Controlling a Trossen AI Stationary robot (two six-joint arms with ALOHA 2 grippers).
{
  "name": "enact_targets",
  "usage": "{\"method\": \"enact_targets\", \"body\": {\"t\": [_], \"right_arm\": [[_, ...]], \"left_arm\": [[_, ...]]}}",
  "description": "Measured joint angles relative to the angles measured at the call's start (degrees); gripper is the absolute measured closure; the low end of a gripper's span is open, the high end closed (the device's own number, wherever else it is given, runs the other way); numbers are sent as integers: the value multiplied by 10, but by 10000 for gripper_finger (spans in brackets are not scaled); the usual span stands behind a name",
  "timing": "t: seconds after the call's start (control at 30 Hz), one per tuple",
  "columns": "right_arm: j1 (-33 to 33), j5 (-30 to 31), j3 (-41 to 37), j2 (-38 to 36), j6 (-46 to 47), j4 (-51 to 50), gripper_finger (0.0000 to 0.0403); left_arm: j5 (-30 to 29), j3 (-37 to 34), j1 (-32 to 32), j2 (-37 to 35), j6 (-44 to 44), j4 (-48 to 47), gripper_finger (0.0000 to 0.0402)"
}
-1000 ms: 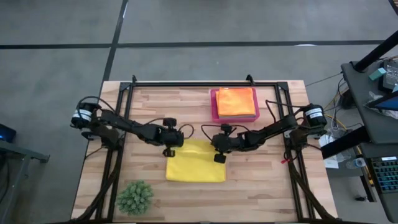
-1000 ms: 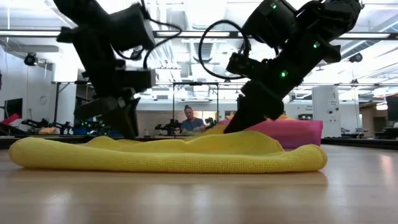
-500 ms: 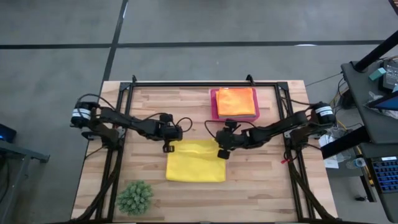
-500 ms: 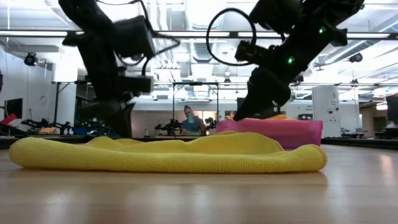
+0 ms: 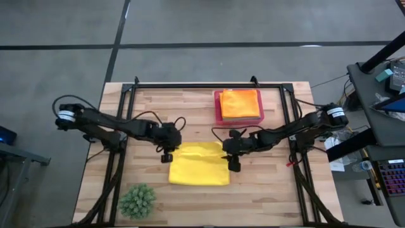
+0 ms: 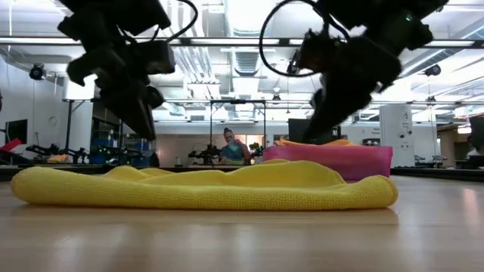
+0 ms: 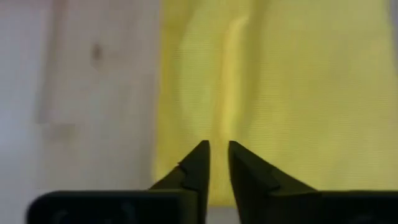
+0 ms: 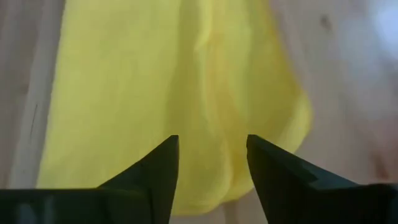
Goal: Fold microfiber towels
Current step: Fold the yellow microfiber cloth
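Observation:
A yellow microfiber towel (image 5: 199,164) lies flat on the wooden table, a rectangle with a low ridge along its top (image 6: 287,170). My left gripper (image 5: 166,156) hovers above the towel's far left corner; its fingertips (image 7: 219,149) stand a narrow gap apart with nothing between them. My right gripper (image 5: 233,164) hovers over the towel's right edge, partly open and empty. In the low view both grippers (image 6: 147,128) (image 6: 321,132) hang clear above the towel (image 6: 212,189). An orange towel (image 5: 240,102) lies folded in the pink tray.
The pink tray (image 5: 218,118) stands at the far right of the table, just behind the yellow towel (image 6: 355,160). A spiky green plant ball (image 5: 137,201) sits at the near left corner. Black frame rails (image 5: 209,84) run along the far edge and both sides.
Both grippers have risen off the yellow towel's far edge. The left arm has drawn back toward the table's left edge, and the right gripper has moved toward the right and near edges. The towel lies as before.

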Motion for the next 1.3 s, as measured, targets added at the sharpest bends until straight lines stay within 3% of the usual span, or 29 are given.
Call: {"method": "enact_targets", "body": {"t": [0.23,0.4,0.57,0.83,1.03,1.3], "right_arm": [[4,3,-10,35,22,4,210],[5,6,-10,54,21,10,233],[5,7,-10,58,21,13,273],[5,6,-10,55,23,5,345],[5,6,-3,51,25,-23,388],[5,6,-1,28,18,-33,394]], "left_arm": [[3,-26,-12,37,-15,46,274],[7,-26,-13,67,-12,41,255],[11,-26,-17,84,-7,38,284],[12,-26,-19,83,-8,11,394],[6,-26,-19,55,-8,7,396],[3,-26,-19,9,-8,2,400]]}}
